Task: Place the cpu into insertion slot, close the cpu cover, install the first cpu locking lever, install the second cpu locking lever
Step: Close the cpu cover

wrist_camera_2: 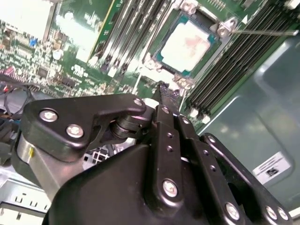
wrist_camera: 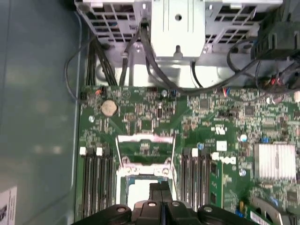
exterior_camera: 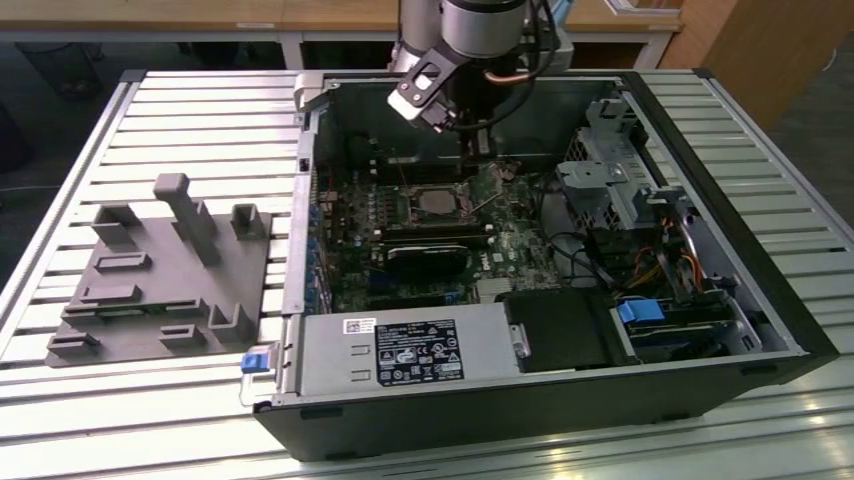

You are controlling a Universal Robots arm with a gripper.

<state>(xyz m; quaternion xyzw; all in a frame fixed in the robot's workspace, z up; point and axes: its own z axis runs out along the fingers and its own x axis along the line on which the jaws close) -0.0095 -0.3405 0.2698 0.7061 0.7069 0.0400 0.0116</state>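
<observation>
**Gripper** point(wrist_camera: 161, 186): fingers pressed together with nothing between them. You have it inside the computer case point(exterior_camera: 747, 330), low over the circuit board point(wrist_camera: 225, 122).

**Chip** point(wrist_camera_2: 190, 44): lies flat in the socket point(wrist_camera_2: 158, 55) with its silver top showing, just ahead of the fingertips and apart from them. Count the first step as done.

**Cover frame** point(wrist_camera: 145, 137): stands open, tipped back on the side of the chip toward the metal cage. Green board shows through its square cut-out. Not closed.

**Lever** point(wrist_camera_2: 262, 32): a thin rod reaching out from a corner of the socket, off to one side of the fingertips. To judge by how it juts out, it is not hooked down. You cannot pick out a second lever with any certainty.

**Memory slots** point(wrist_camera: 98, 173): long black rows flanking the socket on both sides of the gripper. No part of the job.

**Standing of the work**, as a judgement: one step of four complete. The cover is yet to be shut, and both levers are yet to be latched
</observation>
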